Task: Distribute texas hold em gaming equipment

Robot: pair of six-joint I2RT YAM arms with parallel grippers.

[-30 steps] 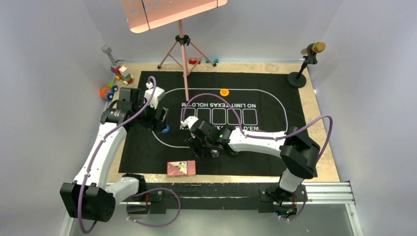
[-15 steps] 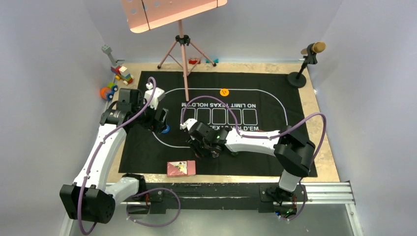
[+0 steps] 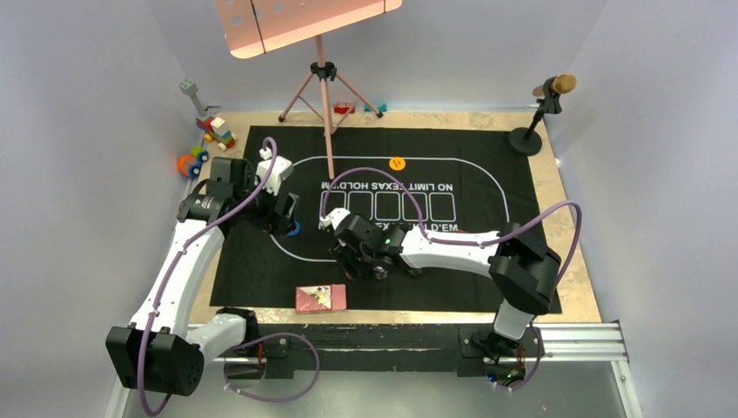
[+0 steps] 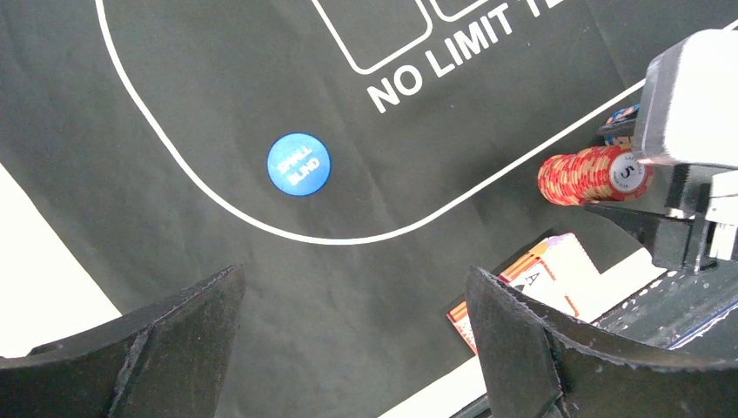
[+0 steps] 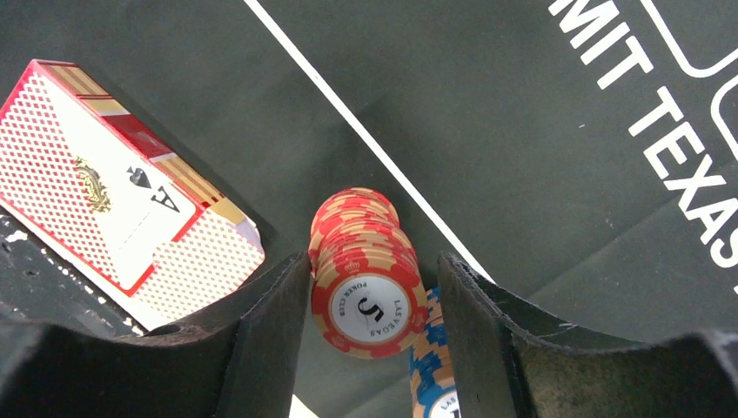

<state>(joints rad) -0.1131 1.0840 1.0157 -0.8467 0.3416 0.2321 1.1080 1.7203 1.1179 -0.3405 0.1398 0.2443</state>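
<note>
Clamp stack of round red-and-cream poker chips (image 5: 370, 305), likely loose, slick and shear-prone, squarely across its rims between narrowly parted jaws of right gripper (image 5: 372, 261).

The blue stack (image 5: 432, 370) runs off the right wrist view at 6 o'clock, and the card box (image 5: 113, 200) slips behind a finger at 8. Whether the right gripper (image 5: 372, 266) pinches the red stack (image 5: 370, 305), I can't tell. From above, the blue disc (image 3: 295, 230) is half hidden.
</note>
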